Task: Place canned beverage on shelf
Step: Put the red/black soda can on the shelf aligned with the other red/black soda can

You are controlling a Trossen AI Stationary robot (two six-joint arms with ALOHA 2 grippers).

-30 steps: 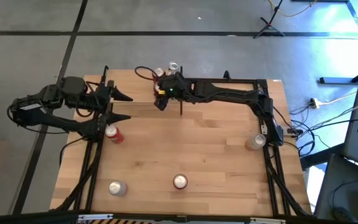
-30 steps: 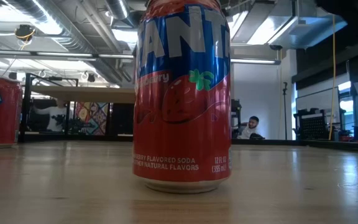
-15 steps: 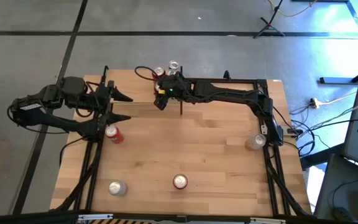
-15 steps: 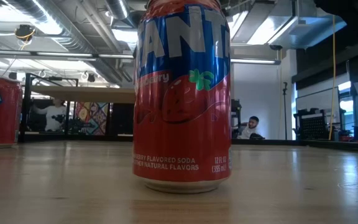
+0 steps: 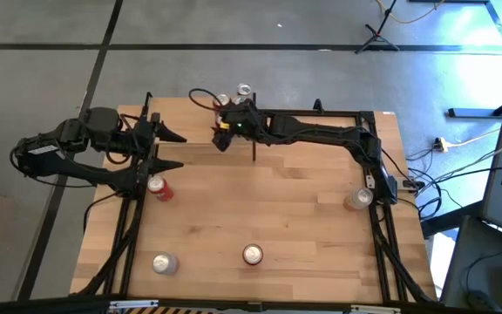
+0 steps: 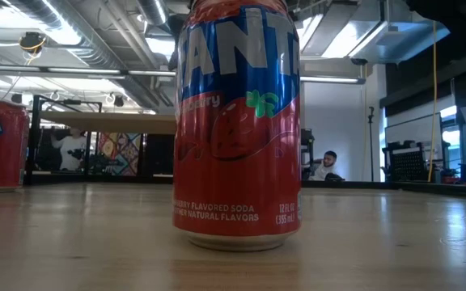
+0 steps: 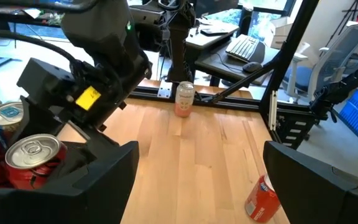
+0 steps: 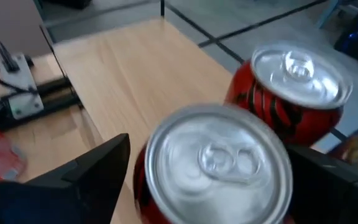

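My right gripper (image 5: 224, 133) reaches over the far middle of the table to the small light-wood shelf (image 8: 117, 62) and is shut on a red can with a silver top (image 8: 219, 163). A second red can (image 8: 294, 87) stands upright on the shelf just beyond it, and these shelf cans show in the high view (image 5: 224, 101). My left gripper (image 5: 169, 149) hovers open and empty at the table's left side, pointing toward the shelf; it also shows in the left wrist view (image 7: 197, 180). My right gripper has the can between its two fingers, one finger (image 8: 86, 180) on each opposite side of the can's wall near its top rim (image 8: 143, 163). The fingers come from the table's right, slanting down. The can is upright; its base is hidden.
Loose cans stand on the table: one by the left arm (image 5: 157, 187), one at the right (image 5: 357, 199), two near the front edge (image 5: 251, 255) (image 5: 164, 263); one of the front ones fills the low view (image 6: 237, 121). A black shelf post (image 5: 254, 150) stands beside my right gripper.
My right gripper has gone a little toward the table's far left with the can, which stays upright.
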